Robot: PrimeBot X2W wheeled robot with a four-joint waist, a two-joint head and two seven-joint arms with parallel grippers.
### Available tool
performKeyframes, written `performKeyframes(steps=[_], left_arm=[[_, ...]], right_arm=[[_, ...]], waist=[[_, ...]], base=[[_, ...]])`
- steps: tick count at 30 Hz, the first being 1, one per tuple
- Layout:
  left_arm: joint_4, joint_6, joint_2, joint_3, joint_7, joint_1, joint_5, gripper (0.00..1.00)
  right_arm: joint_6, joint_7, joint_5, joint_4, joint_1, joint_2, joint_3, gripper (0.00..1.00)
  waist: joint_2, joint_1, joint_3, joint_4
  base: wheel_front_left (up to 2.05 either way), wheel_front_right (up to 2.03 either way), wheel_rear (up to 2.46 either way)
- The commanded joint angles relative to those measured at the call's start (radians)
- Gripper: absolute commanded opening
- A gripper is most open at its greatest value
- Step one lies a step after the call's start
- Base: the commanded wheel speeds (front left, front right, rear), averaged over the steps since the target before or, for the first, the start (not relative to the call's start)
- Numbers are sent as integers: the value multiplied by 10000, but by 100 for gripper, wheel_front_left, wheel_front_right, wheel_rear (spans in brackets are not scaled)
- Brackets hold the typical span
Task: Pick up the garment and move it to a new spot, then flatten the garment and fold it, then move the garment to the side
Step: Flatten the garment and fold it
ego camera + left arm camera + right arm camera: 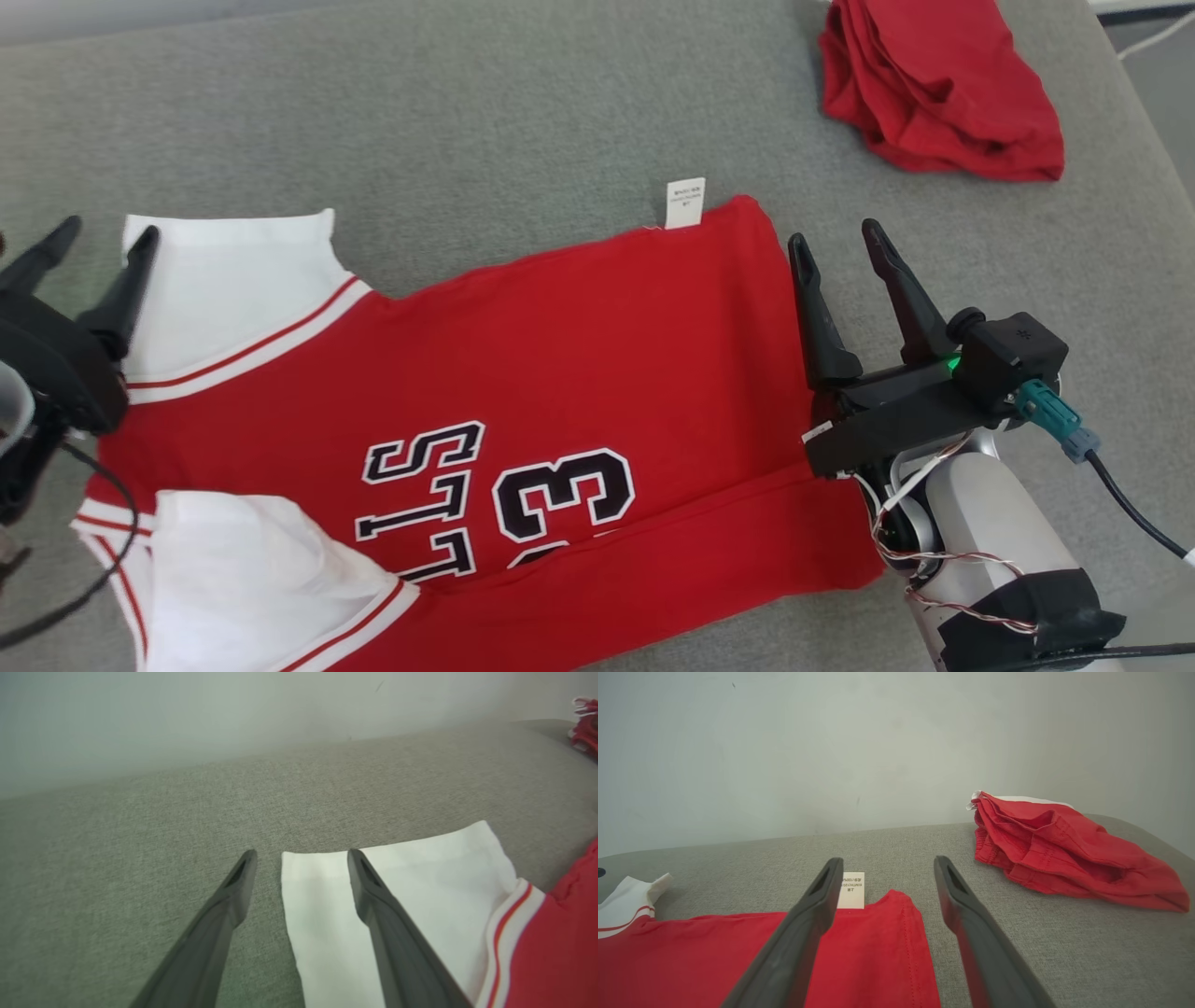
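A red jersey with white sleeves and black-and-white lettering, the garment, lies partly folded on the grey surface, collar end to the left. A white care label sticks out at its far hem. My left gripper stands open over the far white sleeve, one finger above the cloth and one beside it. My right gripper stands open at the hem's right edge, nothing between its fingers.
A crumpled red cloth lies at the far right of the grey surface, also seen as a red heap from the right wrist. A pale wall rises behind. The surface's right edge runs near the red cloth.
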Motion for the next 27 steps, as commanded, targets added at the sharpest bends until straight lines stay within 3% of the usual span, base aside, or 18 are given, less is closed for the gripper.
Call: performKeyframes(steps=[1,15,16,17,18,19,27], left_arm=[[215,10,199,-43,-35,-198,-179,100],[1696,10,445,-1304,-23,-1118,-753,100],[1742,10,449,-1400,-57,-1177,-802,42],[1742,10,449,-1400,-57,-1177,-802,42],[1771,10,428,-1472,-108,-1210,-816,6],[1795,9,410,-1574,-149,-1231,-867,0],[1643,10,519,-2298,-756,-1406,-1258,0]], right_arm=[[-6,-2,45,-7,-171,56,25,100],[-6,-3,54,87,-336,172,84,100],[-6,-3,52,126,-357,178,113,100],[-6,-3,52,126,-357,178,113,100],[-6,-3,50,179,-342,182,121,100],[-6,-3,50,292,-316,178,111,100],[-6,110,320,2141,-967,58,139,100]], waist=[[-2,-2,372,-357],[-2,-2,519,-509],[-2,-2,514,-511],[-2,-2,514,-511],[-2,-2,503,-507],[-2,-2,487,-496],[-2,-2,238,-192]], base=[[0,0,0],[0,0,0],[0,0,0],[0,0,0],[0,0,0],[0,0,0],[0,0,0]])
